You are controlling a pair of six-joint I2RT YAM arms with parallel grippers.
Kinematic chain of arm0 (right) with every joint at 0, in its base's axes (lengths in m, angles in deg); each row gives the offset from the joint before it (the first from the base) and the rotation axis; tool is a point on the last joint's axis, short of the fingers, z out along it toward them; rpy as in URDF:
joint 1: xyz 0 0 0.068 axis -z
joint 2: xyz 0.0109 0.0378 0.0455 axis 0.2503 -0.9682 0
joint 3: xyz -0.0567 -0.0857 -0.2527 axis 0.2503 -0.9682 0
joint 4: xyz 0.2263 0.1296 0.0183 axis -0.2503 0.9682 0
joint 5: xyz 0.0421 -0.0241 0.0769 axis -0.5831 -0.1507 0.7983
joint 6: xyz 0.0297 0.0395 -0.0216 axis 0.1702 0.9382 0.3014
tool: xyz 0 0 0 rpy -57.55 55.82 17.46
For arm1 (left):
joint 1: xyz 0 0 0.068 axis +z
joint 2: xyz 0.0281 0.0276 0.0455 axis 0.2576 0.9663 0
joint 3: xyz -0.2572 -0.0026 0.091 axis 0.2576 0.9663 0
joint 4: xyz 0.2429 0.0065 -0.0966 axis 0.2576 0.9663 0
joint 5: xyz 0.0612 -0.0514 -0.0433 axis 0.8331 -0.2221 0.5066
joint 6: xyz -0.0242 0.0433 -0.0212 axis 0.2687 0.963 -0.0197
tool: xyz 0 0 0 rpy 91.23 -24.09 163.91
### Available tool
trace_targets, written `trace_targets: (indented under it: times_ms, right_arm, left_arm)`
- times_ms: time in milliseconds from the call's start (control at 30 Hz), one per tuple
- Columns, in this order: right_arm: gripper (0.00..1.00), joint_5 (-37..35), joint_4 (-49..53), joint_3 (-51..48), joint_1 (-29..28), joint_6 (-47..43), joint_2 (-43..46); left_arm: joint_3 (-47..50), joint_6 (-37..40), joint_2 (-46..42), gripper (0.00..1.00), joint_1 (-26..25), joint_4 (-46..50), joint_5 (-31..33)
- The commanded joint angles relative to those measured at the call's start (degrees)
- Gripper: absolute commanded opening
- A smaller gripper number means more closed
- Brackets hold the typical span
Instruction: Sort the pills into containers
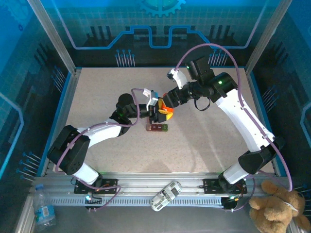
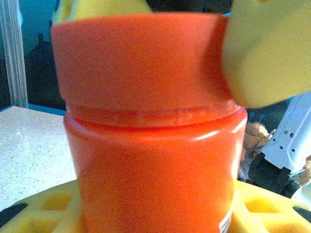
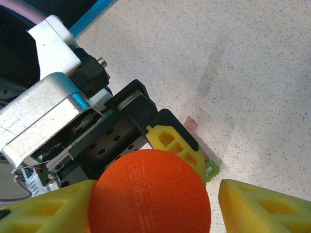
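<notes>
2 grippers, both mine, nose to nose over the middle of the table (image 1: pixel 209 145). My left gripper (image 1: pixel 155 113) is clamped on the body of the orange bottle (image 2: pixel 155 170), its yellow fingers pressed in on either side low down. Up top, my right gripper (image 3: pixel 155 206) straddles the bottle's cap (image 3: pixel 150 189). 1 yellow finger (image 3: pixel 48 208) is against the cap's side, and the other stands just off it with a thin gap showing. So that hand is released, around the cap but not clenched on it.

Now the containers (image 1: pixel 158 127), the dark red strip with 1 green end. They lie flat on the table just on the near side of the bottle, green end toward my right arm, with neither gripper on them. From the right wrist camera the strip peeks out from behind my left fingers. Whether any pills sit in the compartments, I cannot tell.
</notes>
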Motion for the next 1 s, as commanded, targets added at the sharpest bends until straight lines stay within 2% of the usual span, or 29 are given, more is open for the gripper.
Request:
trace_targets:
  times_ms: [0, 133, 267, 400, 433, 567, 733, 867, 967]
  right_arm:
    - [0.66, 1.3, -0.1, -0.7, 0.1, 0.5, 1.2]
    - [0.59, 1.2, -0.2, -0.8, -0.1, 0.7, 1.2]
    - [0.47, 0.2, -1.2, -1.6, 0.0, 2.2, 1.6]
    - [0.28, -4.5, -5.1, -5.5, -0.6, 8.6, 3.7]
    - [0.25, -6.1, -6.4, -7.0, -1.0, 10.7, 4.5]
    - [0.23, -9.8, -13.1, -14.4, -3.1, 17.5, 7.8]
    - [0.23, -8.6, -15.8, -17.0, -3.3, 16.7, 8.5]
    - [0.23, -8.2, -17.1, -17.7, -3.2, 14.2, 9.0]
    - [0.23, -8.5, -18.5, -19.0, -2.8, 13.0, 9.6]
  left_arm:
    - [-1.9, -0.7, 0.2, 0.00, 0.3, -1.2, -1.5]
    - [-2.0, -0.7, 0.1, 0.00, 0.3, -1.2, -1.4]
    - [-1.8, -0.5, 0.2, 0.00, 0.3, -1.1, -1.3]
    - [-1.4, 0.3, -0.1, 0.00, 0.3, -0.9, 0.4]
    - [-1.3, 0.6, -0.2, 0.00, 0.3, -0.8, 0.9]
    - [-1.0, 2.1, -0.6, 0.00, 0.3, 0.3, 2.0]
    - [-0.9, 2.3, -0.5, 0.00, 0.3, 0.6, 2.2]
    - [-0.7, 2.5, -0.5, 0.10, 0.5, 0.6, 3.1]
    - [-0.3, 2.7, -0.6, 0.29, 0.7, 0.5, 4.3]
